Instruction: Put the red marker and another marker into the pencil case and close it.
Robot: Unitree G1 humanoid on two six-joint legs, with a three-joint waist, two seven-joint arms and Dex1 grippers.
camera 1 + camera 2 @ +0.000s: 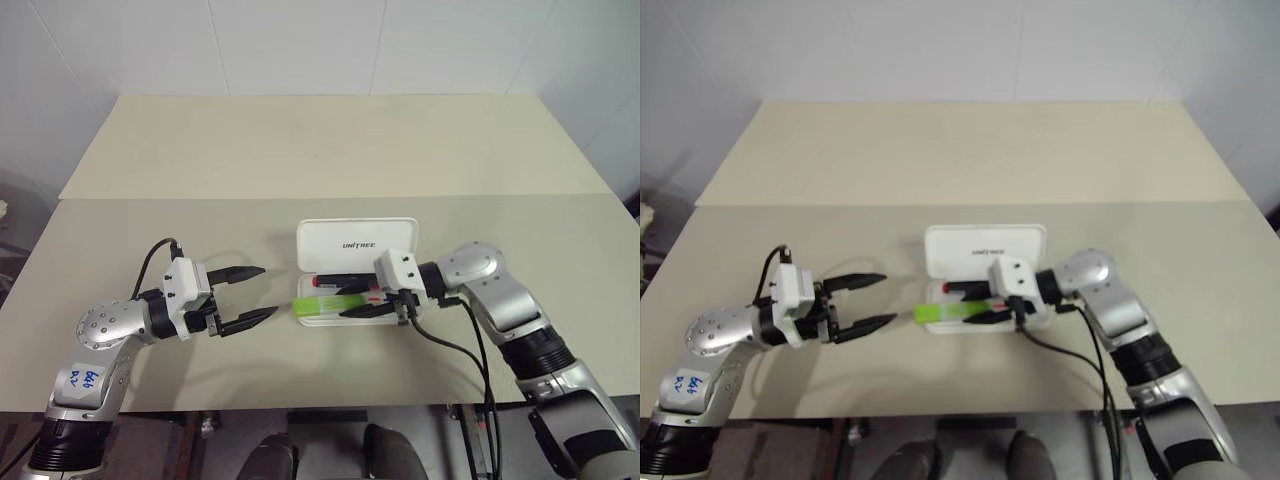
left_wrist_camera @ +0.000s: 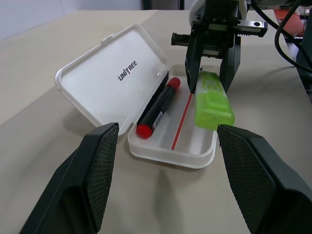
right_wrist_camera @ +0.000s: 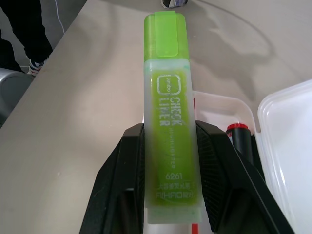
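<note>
Green highlighter [image 3: 168,122] is being gripped by the right gripper [image 1: 372,306] over the pencil case [image 1: 357,242], beside the red marker [image 2: 157,108]. It is waiting to be let go inside. Left gripper [image 1: 248,295] is being held wide open beside the case.

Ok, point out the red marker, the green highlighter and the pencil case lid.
red marker [image 2: 157,108], left wrist view, middle of its dark barrel.
green highlighter [image 3: 169,141], right wrist view, printed body.
pencil case lid [image 2: 114,80], left wrist view, inner face near the lettering.

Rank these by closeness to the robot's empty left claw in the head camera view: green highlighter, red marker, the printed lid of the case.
From the left gripper:
1. Green highlighter: its tip overhangs the case's near end, held by the right gripper.
2. Red marker: lying inside the tray.
3. Lid: open, behind the tray.
</note>
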